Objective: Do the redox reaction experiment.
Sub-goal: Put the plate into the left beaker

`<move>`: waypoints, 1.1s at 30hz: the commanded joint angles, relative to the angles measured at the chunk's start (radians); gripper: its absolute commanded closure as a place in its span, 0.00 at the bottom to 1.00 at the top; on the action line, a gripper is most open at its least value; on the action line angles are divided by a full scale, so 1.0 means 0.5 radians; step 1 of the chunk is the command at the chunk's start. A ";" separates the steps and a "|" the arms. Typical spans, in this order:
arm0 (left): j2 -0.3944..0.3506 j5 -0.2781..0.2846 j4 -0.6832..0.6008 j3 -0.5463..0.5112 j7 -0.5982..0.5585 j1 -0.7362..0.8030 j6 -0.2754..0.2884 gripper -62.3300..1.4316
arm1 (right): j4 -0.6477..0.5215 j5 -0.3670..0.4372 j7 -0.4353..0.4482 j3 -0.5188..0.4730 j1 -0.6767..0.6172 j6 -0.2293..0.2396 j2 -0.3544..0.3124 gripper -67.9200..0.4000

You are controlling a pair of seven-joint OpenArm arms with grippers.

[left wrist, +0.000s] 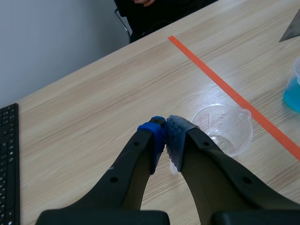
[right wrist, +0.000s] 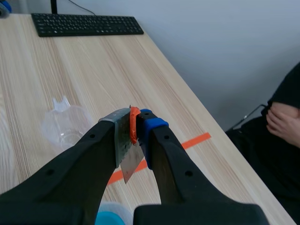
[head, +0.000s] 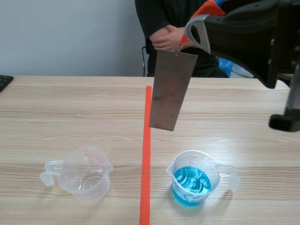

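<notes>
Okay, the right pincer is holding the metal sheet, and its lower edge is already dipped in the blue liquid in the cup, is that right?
Not quite. The right pincer is holding the metal sheet, but its lower edge is not dipped in the blue liquid. It hangs in the air, clear above the cup. The scene view shows this.

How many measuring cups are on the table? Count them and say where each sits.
2. The empty clear cup sits left of the orange tape line; the cup of blue liquid sits right of it, nearer the held metal sheet.
</notes>
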State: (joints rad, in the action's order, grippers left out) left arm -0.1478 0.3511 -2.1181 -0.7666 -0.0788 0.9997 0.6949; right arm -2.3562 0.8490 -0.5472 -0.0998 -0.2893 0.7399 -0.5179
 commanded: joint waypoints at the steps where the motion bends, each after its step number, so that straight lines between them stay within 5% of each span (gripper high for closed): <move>1: 0.041 0.057 -0.011 -0.033 -0.014 -0.001 0.002 0.91 | -0.009 -0.021 0.043 0.047 0.054 0.011 -0.005 0.97; 16: 0.074 0.063 -0.011 -0.093 -0.014 -0.001 0.002 0.91 | 0.000 -0.260 0.114 0.652 0.372 -0.028 0.229 0.97; 33: 0.090 0.061 -0.011 -0.095 -0.015 -0.011 0.002 0.91 | 0.402 -0.694 0.290 1.227 0.552 -0.090 0.426 0.97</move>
State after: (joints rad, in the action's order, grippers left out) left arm -0.1165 0.3679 -2.1178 -0.8074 -0.0753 0.9993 0.6949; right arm -2.1479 0.4973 -0.4240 0.5171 -0.0277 0.6983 -0.3099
